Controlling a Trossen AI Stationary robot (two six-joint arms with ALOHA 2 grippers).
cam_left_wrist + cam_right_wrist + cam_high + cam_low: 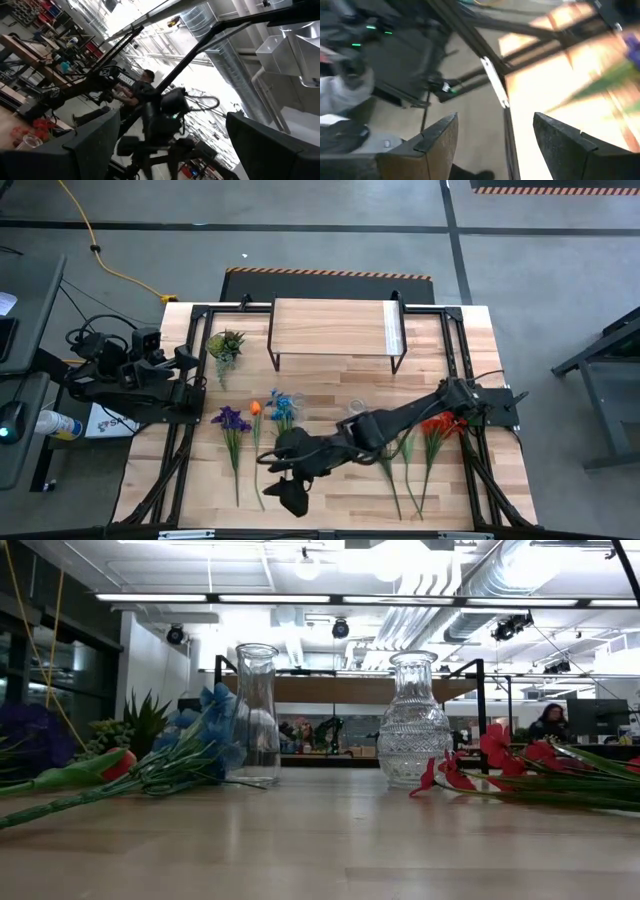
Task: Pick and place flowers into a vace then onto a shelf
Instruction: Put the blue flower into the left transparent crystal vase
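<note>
The flowers all lie flat on the bench, none in a vase yet, so you are at the very first step: picking a stem. From above you can count a purple one, an orange one and a blue one on the left side, and a red cluster on the right with two or three green stems that cannot be separated cleanly. Two clear glass vases stand upright between those groups in the low view, a plain one and a ribbed one. One shelf stands bare at the back of the bench, and one small spiky plant sits beside it.

Your right gripper is stretched across to the front, just past the orange and blue stems; its fingers stand apart and hold nothing. Next, as I judge it, you bring those fingers back over one stem, lower and close on the green shaft below the bloom. Your left gripper waits at the left edge, fingers spread and empty
</note>
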